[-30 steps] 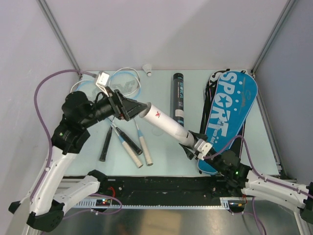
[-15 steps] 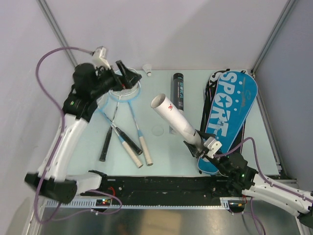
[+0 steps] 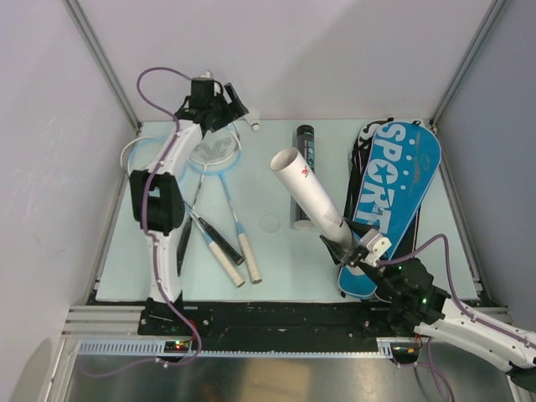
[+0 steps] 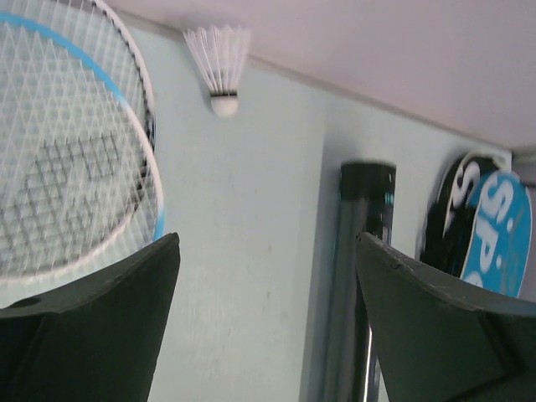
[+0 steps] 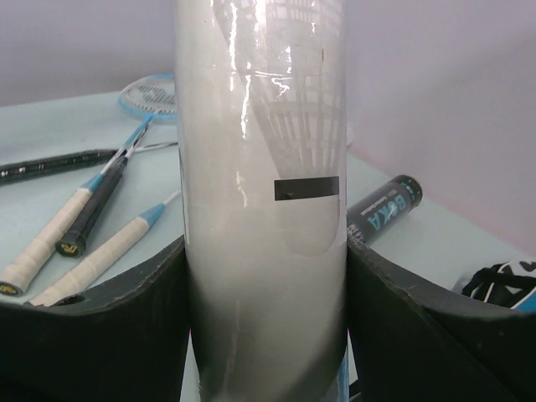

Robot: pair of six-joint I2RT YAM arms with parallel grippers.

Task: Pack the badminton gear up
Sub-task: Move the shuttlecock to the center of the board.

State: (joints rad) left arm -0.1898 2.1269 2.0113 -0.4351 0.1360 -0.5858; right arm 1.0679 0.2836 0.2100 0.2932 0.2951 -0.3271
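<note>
The right gripper clamps the foot of a white tube, a shuttlecock printed on its outside, tilted over the black tube. Left of the black tube, the left gripper gapes wide and empty above the rackets, near a shuttlecock.

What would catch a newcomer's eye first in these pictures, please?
The white tube, clamped in the right gripper, slants up over the table. A bright blue bag lettered SPORT lies at the right. The open left gripper hovers at the far edge near a lone shuttlecock.
</note>
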